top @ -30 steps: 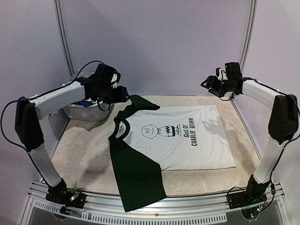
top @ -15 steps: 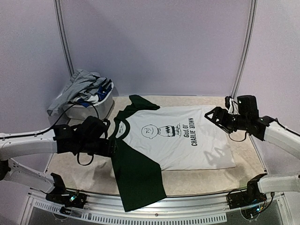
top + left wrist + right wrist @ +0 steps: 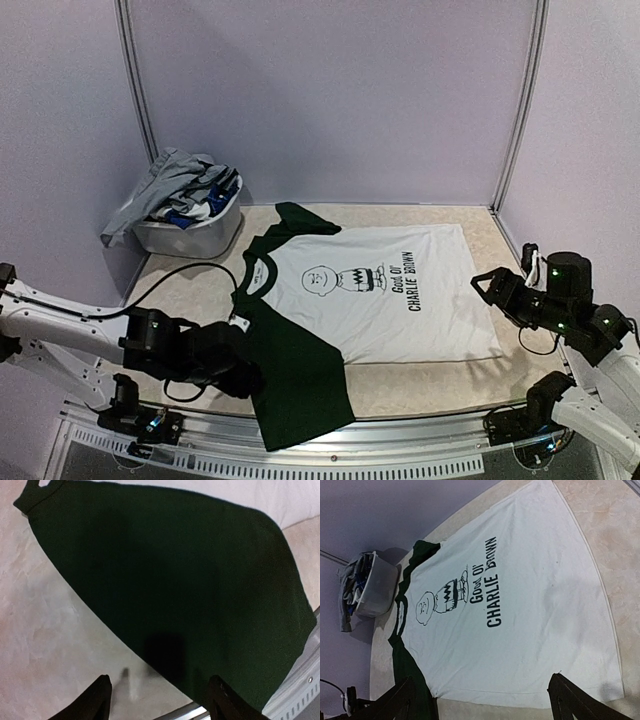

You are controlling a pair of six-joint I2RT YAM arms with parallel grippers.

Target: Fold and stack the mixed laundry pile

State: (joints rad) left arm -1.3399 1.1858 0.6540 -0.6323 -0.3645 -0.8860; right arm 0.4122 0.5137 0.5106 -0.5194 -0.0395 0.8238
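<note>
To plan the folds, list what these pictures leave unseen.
Top external: lower garments of the laundry pile, buried in the basket.
Left wrist: most of the T-shirt, cut off by the top edge.
Right wrist: the near sleeve end, cut off by the bottom edge.

I see plain lilac walls (image 3: pixel 330 90) enclosing a beige marbled worktop (image 3: pixel 190 295), slim metal posts (image 3: pixel 136 90) at eleven and one o'clock, and an aluminium rail (image 3: pixel 400 436) at six.

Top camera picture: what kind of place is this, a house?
Likely a robot test booth, not a house: plain walls, two robot arms bolted to a table, with a laundry basket.
</note>
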